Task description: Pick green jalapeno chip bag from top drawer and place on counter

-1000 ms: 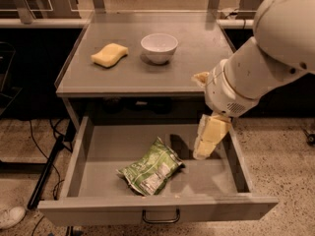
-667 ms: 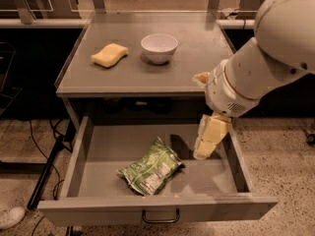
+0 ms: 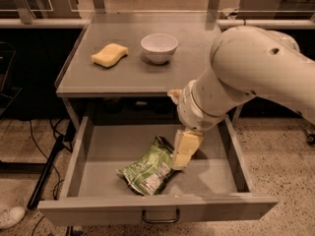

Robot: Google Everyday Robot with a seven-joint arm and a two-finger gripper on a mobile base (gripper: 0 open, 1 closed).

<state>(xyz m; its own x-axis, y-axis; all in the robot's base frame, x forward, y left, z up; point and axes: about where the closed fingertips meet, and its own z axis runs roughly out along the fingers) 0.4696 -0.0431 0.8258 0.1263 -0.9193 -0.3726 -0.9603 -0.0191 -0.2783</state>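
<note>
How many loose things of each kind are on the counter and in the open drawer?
sponge: 1, on the counter
bowl: 1, on the counter
chip bag: 1, in the drawer
Total: 3
The gripper hangs in the drawer, close beside the chip bag.

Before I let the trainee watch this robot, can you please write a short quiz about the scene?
1. True or false: the crinkled light green foil chip bag lies inside the open grey metal top drawer.
2. Fill in: on the flat grey counter rest a yellow sponge and a white round ___.
3. Where is the robot's pale tool? A) above the counter; B) down in the drawer, close beside the bag; C) under the drawer.
Key: 1 true; 2 bowl; 3 B.
</note>
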